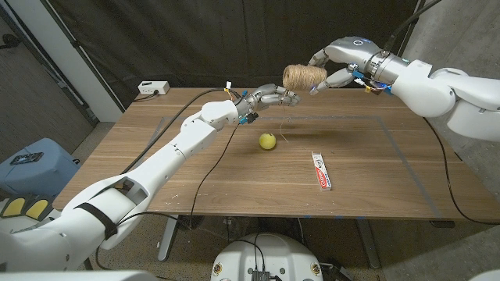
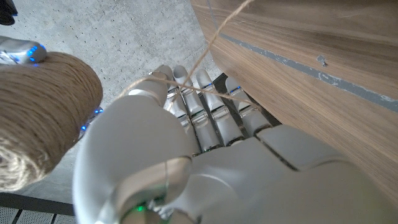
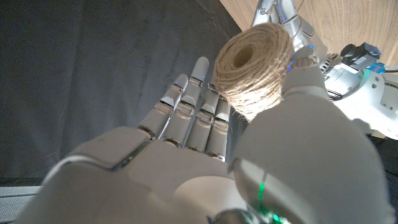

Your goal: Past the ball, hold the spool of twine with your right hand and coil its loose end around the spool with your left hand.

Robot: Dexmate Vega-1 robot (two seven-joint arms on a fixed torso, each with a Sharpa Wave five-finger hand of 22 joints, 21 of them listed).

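Note:
My right hand [image 1: 337,65] grips the tan spool of twine [image 1: 303,76] in the air above the table's far side, past the yellow-green ball [image 1: 267,140]. In the right wrist view the spool [image 3: 255,65] sits between the thumb and fingers of that hand [image 3: 186,155]. My left hand [image 1: 273,97] reaches just below and left of the spool, fingers stretched toward it. The loose twine [image 2: 205,88] crosses the fingers of the left hand [image 2: 205,155] and is caught at the thumb beside the spool [image 2: 37,124]. A thin strand [image 1: 283,129] hangs down toward the ball.
A red-and-white toothpaste box [image 1: 321,170] lies on the wooden table [image 1: 375,187] right of the ball. A white power box [image 1: 153,88] with a cable sits at the far left corner. Black curtains hang behind the table.

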